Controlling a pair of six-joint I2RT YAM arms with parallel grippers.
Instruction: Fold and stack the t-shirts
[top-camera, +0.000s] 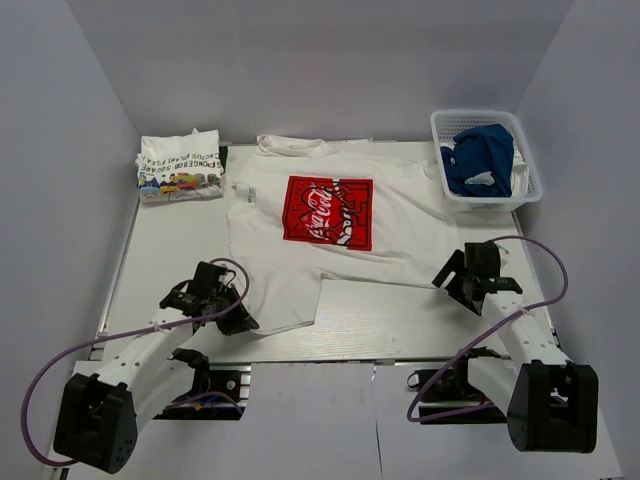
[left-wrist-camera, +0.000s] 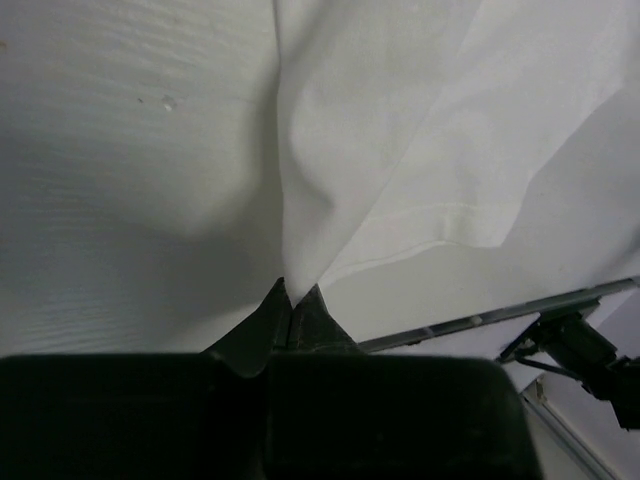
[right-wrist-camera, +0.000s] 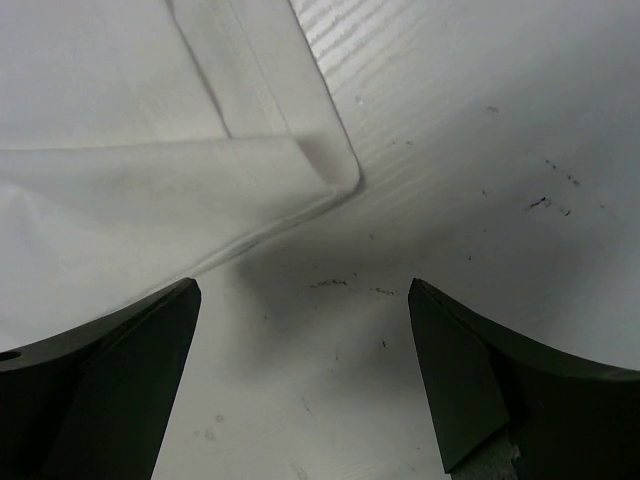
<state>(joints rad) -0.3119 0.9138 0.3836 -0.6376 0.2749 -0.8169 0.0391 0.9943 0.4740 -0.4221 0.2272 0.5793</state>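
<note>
Now left gripper (left-wrist-camera: 293, 298), jaws clenched, is pinching the near sleeve corner of the white cotton t-shirt with the red square Coca-Cola print (top-camera: 290, 270), which is lying spread on the pale counter (top-camera: 420, 315). Right gripper (right-wrist-camera: 303, 295), jaws released, is hovering beside the folded edge. Judgement: it should be gripping there before any lifting.
</note>
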